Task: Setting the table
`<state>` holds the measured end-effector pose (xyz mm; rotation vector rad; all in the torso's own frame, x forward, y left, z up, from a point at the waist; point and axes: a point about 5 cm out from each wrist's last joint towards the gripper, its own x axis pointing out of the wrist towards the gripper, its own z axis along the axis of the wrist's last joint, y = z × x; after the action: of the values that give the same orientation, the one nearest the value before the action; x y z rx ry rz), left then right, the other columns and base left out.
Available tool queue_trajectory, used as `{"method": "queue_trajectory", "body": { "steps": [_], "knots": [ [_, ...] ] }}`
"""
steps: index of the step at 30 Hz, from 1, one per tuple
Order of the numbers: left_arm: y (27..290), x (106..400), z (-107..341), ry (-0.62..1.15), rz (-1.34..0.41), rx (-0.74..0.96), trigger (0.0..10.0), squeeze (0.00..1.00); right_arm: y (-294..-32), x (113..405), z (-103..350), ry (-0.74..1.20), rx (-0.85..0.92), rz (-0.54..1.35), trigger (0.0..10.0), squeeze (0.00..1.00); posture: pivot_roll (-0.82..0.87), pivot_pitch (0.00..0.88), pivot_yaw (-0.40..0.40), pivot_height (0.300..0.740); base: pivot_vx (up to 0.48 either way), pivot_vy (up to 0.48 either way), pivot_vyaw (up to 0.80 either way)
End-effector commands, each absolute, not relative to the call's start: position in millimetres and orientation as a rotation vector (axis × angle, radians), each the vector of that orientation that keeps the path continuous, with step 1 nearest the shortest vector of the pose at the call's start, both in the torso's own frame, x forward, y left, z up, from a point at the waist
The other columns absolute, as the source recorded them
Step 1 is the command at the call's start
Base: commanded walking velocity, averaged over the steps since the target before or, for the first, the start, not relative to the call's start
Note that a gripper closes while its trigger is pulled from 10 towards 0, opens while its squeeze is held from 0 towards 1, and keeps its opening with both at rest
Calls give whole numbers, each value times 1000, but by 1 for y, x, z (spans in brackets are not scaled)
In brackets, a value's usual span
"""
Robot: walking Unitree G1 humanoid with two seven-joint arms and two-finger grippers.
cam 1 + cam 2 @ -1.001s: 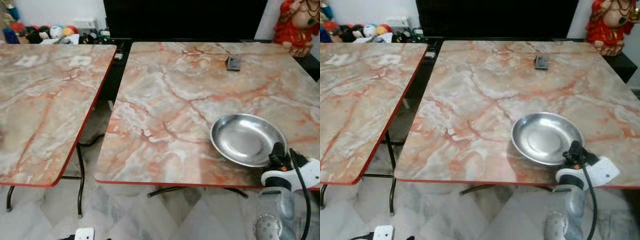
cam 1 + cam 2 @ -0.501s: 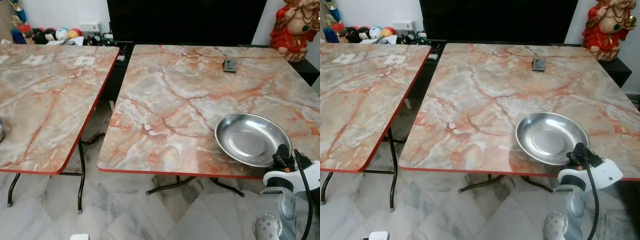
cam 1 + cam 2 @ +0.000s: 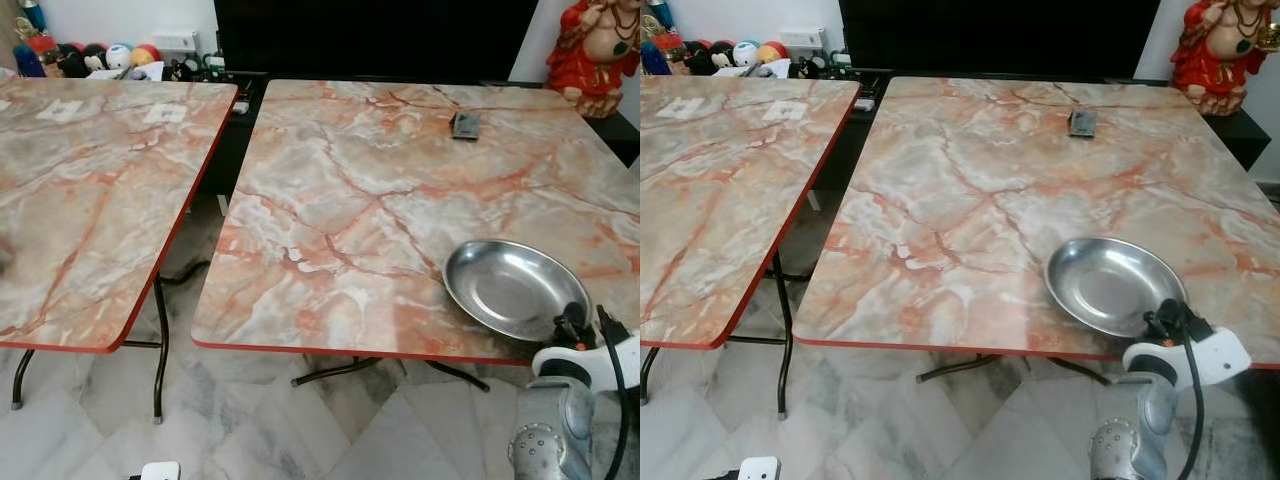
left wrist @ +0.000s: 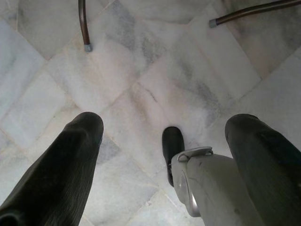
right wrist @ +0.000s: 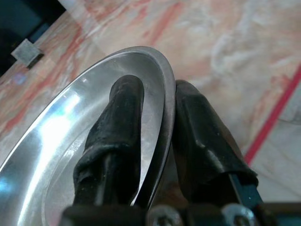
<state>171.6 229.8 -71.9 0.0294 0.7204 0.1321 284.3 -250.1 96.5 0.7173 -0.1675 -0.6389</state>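
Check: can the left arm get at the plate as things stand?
Probably not. The left gripper hangs open over the floor, while the plate sits at the right table's near right corner, already pinched at its rim by the right gripper.

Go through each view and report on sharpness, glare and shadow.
Left eye view: sharp, evenly lit, soft sheen on the marble table and steel plate. Right eye view: the same, no motion blur. Left wrist view: floor tiles crisp, the left tool close, dark and soft. Right wrist view: right tool pinching the plate rim, bright glare on the steel, background table blurred.
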Motion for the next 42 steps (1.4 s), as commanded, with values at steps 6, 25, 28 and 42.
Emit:
{"method": "queue_trajectory", "body": {
  "steps": [6,25,28,42],
  "knots": [
    [233,160,-77,767,140,24,10000,0,-254,282,94,-174,736,-672,10000,0,-18,141,-1,740,0,0,0],
    [236,152,-81,807,142,21,10000,0,-250,285,86,-129,735,-668,10000,714,-16,139,-3,740,0,0,0],
    [236,152,-81,809,140,20,10000,0,-249,285,87,-132,724,-662,10000,655,-17,138,-3,740,0,0,0],
    [236,154,-80,806,137,17,10000,0,-245,283,87,-128,711,-651,10000,0,-19,138,-6,740,0,0,0]
  ]
}}
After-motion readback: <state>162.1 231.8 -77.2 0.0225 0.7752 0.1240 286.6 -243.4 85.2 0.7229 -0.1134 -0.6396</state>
